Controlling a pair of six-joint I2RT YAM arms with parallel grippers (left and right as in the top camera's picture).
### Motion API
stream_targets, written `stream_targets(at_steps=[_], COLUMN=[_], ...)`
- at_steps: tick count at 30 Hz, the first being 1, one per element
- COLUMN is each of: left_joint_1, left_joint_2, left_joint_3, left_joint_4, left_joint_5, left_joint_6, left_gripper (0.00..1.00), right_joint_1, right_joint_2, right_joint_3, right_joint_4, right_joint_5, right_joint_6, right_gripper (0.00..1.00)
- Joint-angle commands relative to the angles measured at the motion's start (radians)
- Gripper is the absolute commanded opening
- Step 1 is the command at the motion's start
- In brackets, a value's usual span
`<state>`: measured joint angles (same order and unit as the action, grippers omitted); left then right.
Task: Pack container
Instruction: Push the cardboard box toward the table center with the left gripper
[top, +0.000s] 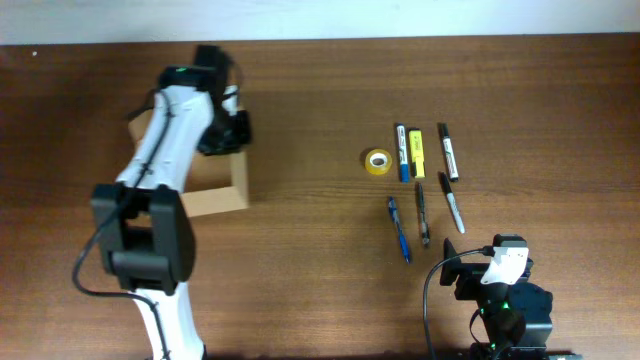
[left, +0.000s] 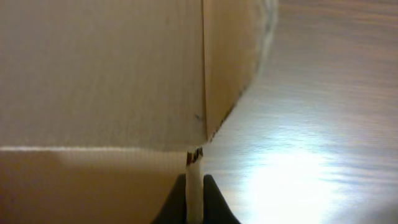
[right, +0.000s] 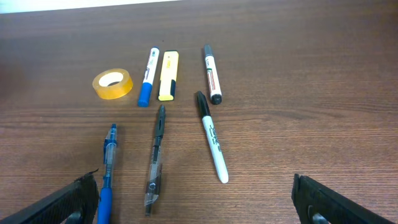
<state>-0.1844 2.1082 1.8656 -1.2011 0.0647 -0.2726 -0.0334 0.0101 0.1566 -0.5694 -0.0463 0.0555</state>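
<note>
The tan cardboard container (top: 220, 190) stands open at the left of the table, mostly under my left arm. My left gripper (top: 222, 130) is shut on the box's thin cardboard wall; in the left wrist view the wall's edge (left: 194, 186) sits pinched between the two dark fingers (left: 194, 208), with the box's cardboard filling the left half of the view. My right gripper (right: 196, 202) is open and empty near the front edge, beside a blue pen (right: 107, 171), a black clear pen (right: 157, 155) and a white marker (right: 211, 140).
A yellow tape roll (top: 378, 160), a blue-capped marker (top: 401, 152), a yellow highlighter (top: 417, 152) and a black-capped marker (top: 447, 150) lie right of centre. The pens (top: 400, 228) lie just in front of them. The right arm base (top: 505, 300) is at the front right.
</note>
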Motion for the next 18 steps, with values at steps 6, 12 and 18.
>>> stream_targets(at_steps=[6,12,18], left_joint_1=[-0.292,-0.349,-0.349], left_joint_2=[0.006,0.029,0.106], left_joint_3=[0.161,0.161,0.161], left_joint_4=[-0.012,0.051,0.149], left_joint_5=[-0.072,-0.073,-0.046], left_joint_6=[-0.246,-0.365,-0.39], left_gripper=[0.02,0.02,0.02], right_joint_1=[-0.007,-0.007,-0.007], right_joint_2=[-0.006,-0.006,-0.006], right_joint_3=[-0.006,-0.006,-0.005], right_joint_4=[-0.001,0.0,-0.002], right_joint_5=[0.009,0.008,-0.076], right_joint_6=[0.005,0.006,0.006], right_gripper=[0.99,0.99,0.99])
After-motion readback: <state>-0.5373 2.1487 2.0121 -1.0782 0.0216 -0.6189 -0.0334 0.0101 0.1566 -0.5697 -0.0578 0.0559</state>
